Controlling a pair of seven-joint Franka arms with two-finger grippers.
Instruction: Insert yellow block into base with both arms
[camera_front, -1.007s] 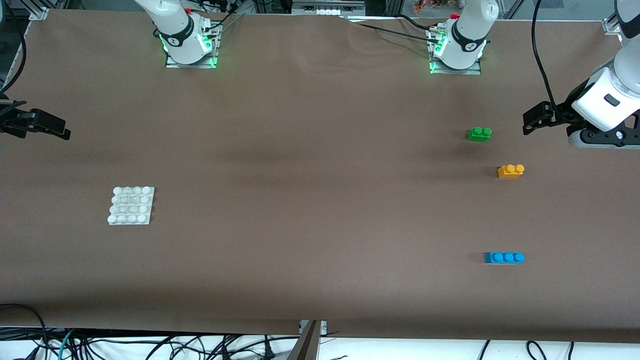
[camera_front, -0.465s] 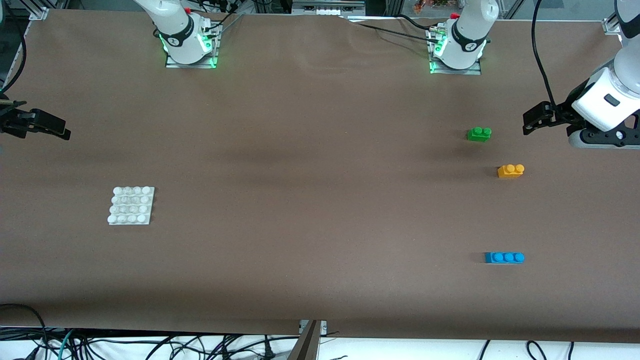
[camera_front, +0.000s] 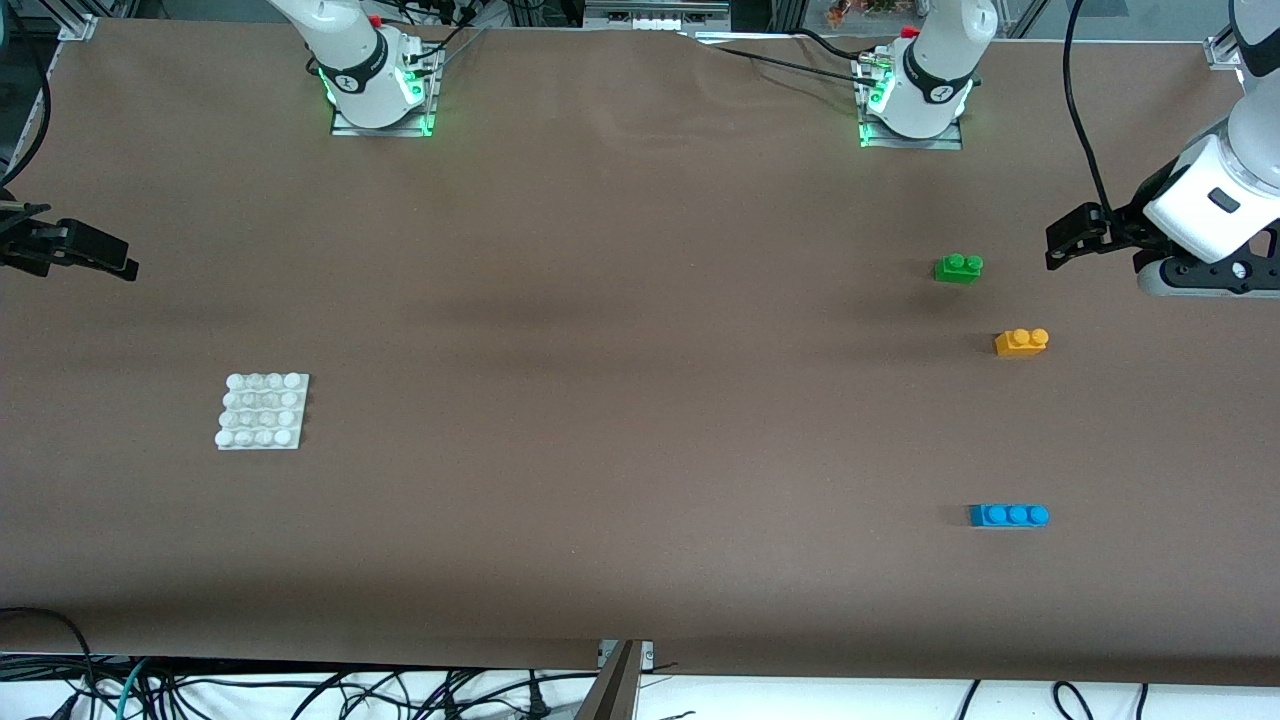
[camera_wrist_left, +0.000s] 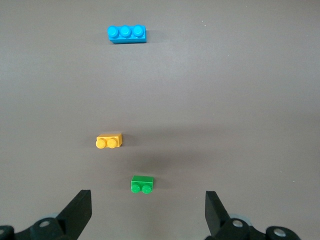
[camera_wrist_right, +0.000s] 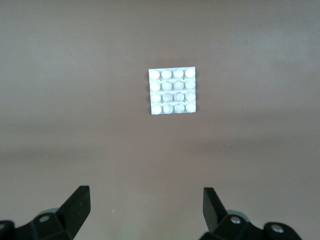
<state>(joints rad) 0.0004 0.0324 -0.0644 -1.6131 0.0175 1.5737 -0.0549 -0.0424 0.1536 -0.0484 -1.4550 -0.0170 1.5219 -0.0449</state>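
The yellow block (camera_front: 1021, 342) (camera_wrist_left: 109, 141) lies on the brown table toward the left arm's end, studs up. The white studded base (camera_front: 262, 411) (camera_wrist_right: 172, 91) lies flat toward the right arm's end. My left gripper (camera_front: 1068, 243) (camera_wrist_left: 147, 199) hangs open over the table's left-arm end, empty, and apart from the yellow block. My right gripper (camera_front: 98, 256) (camera_wrist_right: 145, 196) hangs open at the table's right-arm end with nothing between its fingers, well away from the base.
A green two-stud brick (camera_front: 958, 267) (camera_wrist_left: 142, 184) sits farther from the front camera than the yellow block. A blue three-stud brick (camera_front: 1008, 515) (camera_wrist_left: 127, 33) sits nearer. The arms' green-lit bases (camera_front: 380, 95) (camera_front: 910, 105) stand along the table's edge.
The right gripper has drifted very slightly toward its end of the table. The left gripper, blocks and base have not moved.
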